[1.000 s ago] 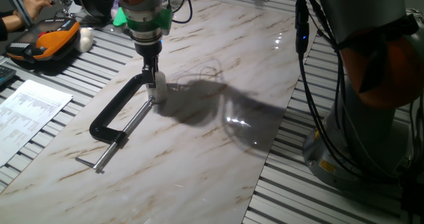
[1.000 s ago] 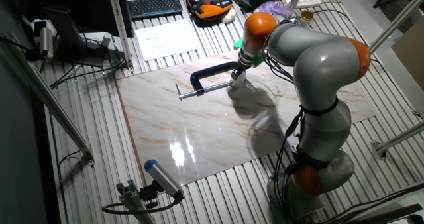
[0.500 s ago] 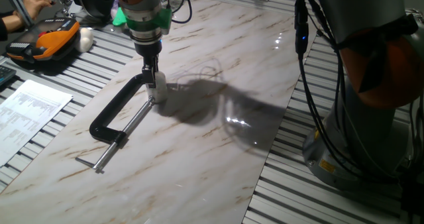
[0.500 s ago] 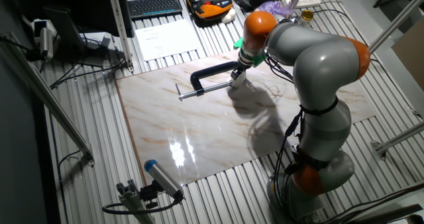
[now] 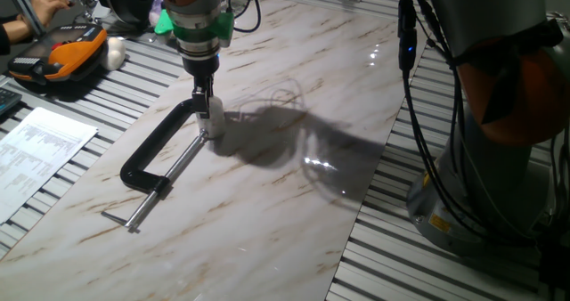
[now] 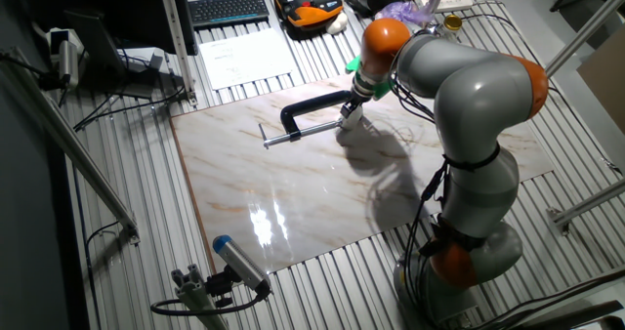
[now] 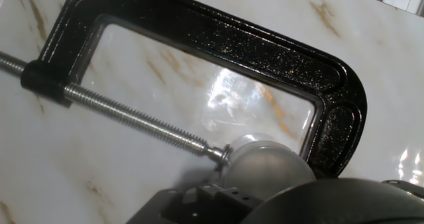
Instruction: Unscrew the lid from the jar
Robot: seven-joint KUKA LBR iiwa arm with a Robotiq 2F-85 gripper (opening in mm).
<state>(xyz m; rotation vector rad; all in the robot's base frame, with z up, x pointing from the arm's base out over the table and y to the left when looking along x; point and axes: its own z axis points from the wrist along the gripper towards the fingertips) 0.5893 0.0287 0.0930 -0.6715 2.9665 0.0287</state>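
One fixed view showed a glossy, pale marble-patterned board (image 5: pixel 294 212) with brown veins lying on a table of grey slatted metal rails (image 5: pixel 392 248), glare from overhead light pooling near the arm's dark shadow. The two-finger gripper (image 5: pixel 206 114) came straight down on the small round white plastic lid (image 5: pixel 212 119) of the upright whitish translucent jar (image 5: pixel 214 130), which stood on the board held between the jaw and screw tip of a black cast C-clamp (image 5: pixel 153 150) lying flat. The fingers sat wide about the cap, though a firm grip could not be told. In the hand view the clamp's threaded steel screw (image 7: pixel 126 118) ended touching the pale rounded jar (image 7: pixel 265 168). Off the board's far corner lay an orange-and-black case (image 5: pixel 67 56) with a white lump (image 5: pixel 116 52) beside it, and printed white paper sheets (image 5: pixel 40 154) rested on the rails. The other fixed view added a black keyboard (image 6: pixel 229 8) behind the paper.
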